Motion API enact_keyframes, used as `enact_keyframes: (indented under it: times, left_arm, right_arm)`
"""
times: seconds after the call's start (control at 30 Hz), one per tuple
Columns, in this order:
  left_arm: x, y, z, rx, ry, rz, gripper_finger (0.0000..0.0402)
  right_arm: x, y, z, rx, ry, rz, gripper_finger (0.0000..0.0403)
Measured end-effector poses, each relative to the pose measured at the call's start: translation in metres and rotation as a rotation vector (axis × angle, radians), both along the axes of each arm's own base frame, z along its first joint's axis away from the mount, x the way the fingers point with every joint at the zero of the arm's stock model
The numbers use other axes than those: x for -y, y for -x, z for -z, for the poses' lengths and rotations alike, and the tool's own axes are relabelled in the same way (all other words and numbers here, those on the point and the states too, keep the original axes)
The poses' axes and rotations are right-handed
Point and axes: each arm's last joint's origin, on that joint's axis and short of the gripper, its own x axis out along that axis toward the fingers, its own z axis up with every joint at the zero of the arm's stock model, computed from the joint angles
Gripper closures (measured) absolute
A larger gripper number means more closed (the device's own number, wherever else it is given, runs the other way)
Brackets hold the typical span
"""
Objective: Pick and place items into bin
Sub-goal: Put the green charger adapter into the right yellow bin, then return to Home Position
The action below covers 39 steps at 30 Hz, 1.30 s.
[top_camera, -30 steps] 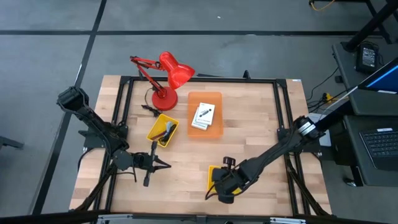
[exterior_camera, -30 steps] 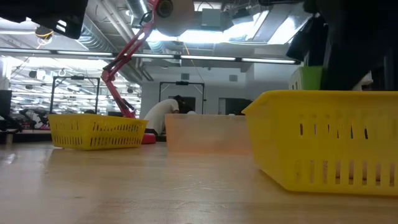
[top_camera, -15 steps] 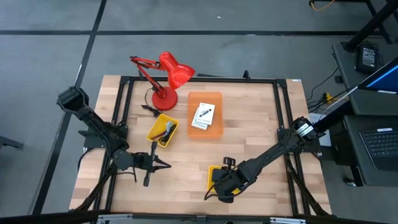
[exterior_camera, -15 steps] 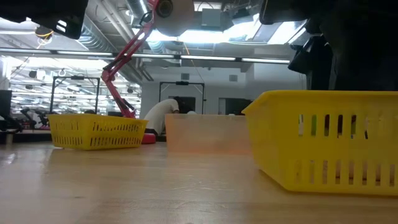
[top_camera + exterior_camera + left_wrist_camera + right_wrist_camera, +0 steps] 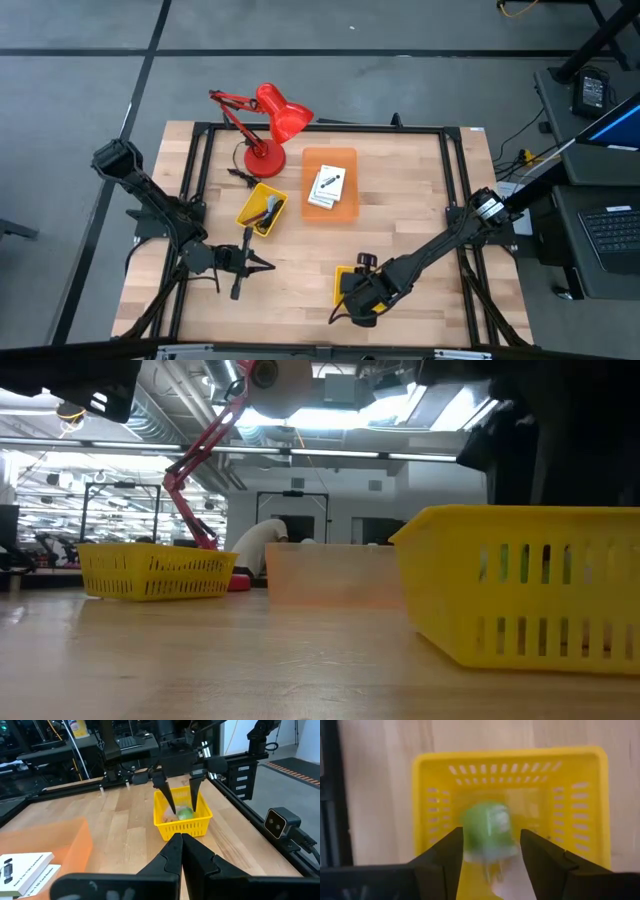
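My right gripper (image 5: 358, 290) hangs open over a small yellow bin (image 5: 343, 276) near the table's near edge. A green block (image 5: 486, 832) shows blurred inside the bin (image 5: 510, 755), between the two spread fingers. From the left wrist view the right gripper (image 5: 182, 802) points down into the bin (image 5: 182, 827), with the green block (image 5: 185, 813) low between its fingertips. In the low view the block (image 5: 523, 563) shows through the bin's slots (image 5: 520, 620). My left gripper (image 5: 262, 264) waits shut, left of the bin, its fingers closed together (image 5: 181, 837). My right gripper stands open around the green block (image 5: 486, 832) from above, pointing down into the bin. The block is blurred and sits close to one finger (image 5: 452, 850); whether it touches that finger I cannot tell.
A second yellow bin (image 5: 262, 208) with dark items stands left of centre. An orange translucent tray (image 5: 330, 158) holds white cards (image 5: 325, 187). A red desk lamp (image 5: 270, 125) stands at the far edge. Bare wood lies between the bins and to the right.
The green block has gone down from above the bin's rim, where my right gripper carried it, into the bin, and now shows through the slots. My right gripper went down with it toward the bin. My left arm has kept still.
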Motion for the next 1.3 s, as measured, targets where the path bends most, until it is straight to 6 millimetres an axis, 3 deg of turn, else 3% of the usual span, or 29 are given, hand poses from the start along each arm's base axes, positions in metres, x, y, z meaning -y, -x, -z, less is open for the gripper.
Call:
enact_keyframes:
  times: [0.37, 0.47, 0.67, 1.03, 1.13, 1.3]
  left_arm:
    - [0.0, 0.0, 0.0, 0.0, 0.0, 0.0, 0.0396]
    - [0.0, 0.0, 0.0, 0.0, -0.001, 0.0, 0.0396]
    - [0.0, 0.0, 0.0, 0.0, -0.001, -0.002, 0.0396]
    - [0.0, 0.0, -0.001, 0.005, 0.003, -0.002, 0.0396]
    - [0.0, 0.0, -0.001, 0.007, -0.021, 0.002, 0.0396]
    - [-0.001, -0.001, -0.001, 0.012, -0.057, -0.003, 0.0396]
  right_arm:
    - [0.002, -0.008, -0.019, 0.002, 0.019, -0.046, 0.0238]
    - [0.006, -0.008, -0.022, -0.031, 0.056, -0.085, 0.0274]
    - [0.019, -0.002, -0.026, -0.115, 0.129, -0.145, 0.0391]
    - [0.04, 0.017, -0.082, 0.101, 0.201, -0.149, 0.0402]
    - [0.045, 0.026, -0.083, 0.196, 0.174, -0.17, 0.0401]
    - [0.058, 0.046, -0.066, 0.348, 0.109, -0.188, 0.0402]
